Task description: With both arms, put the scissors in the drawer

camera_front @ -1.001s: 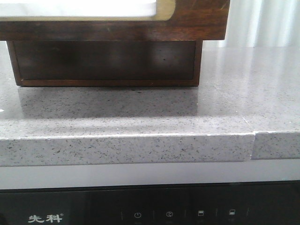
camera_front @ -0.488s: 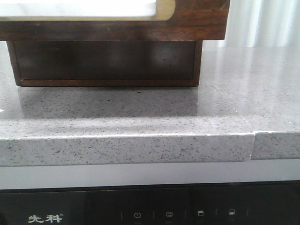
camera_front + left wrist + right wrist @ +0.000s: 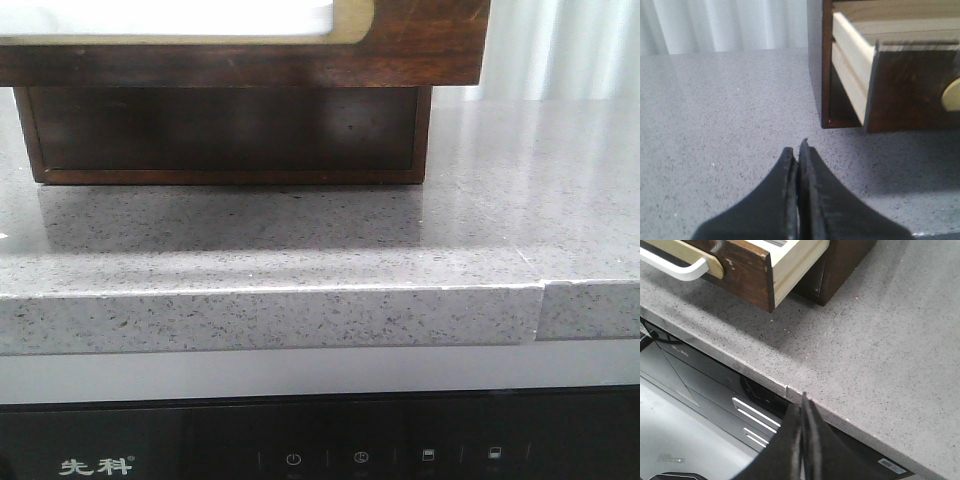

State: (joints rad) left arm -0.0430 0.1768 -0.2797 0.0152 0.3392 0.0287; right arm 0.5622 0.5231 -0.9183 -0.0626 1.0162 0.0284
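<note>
The drawer (image 3: pixel 420 40) is pulled out from its dark wooden cabinet and overhangs the grey counter; its dark brown front carries a white bar handle on a yellowish plate. It also shows in the left wrist view (image 3: pixel 905 90) and in the right wrist view (image 3: pixel 747 267), with pale wooden sides. The scissors are out of view in every frame. My left gripper (image 3: pixel 797 150) is shut and empty above the counter, to the side of the drawer. My right gripper (image 3: pixel 805 402) is shut and empty over the counter's front edge. Neither gripper shows in the front view.
The grey speckled counter (image 3: pixel 300 250) has a seam near its front right edge (image 3: pixel 541 300). Below it sits a black appliance panel (image 3: pixel 300 455) with touch icons. White curtains (image 3: pixel 725 25) hang behind the counter.
</note>
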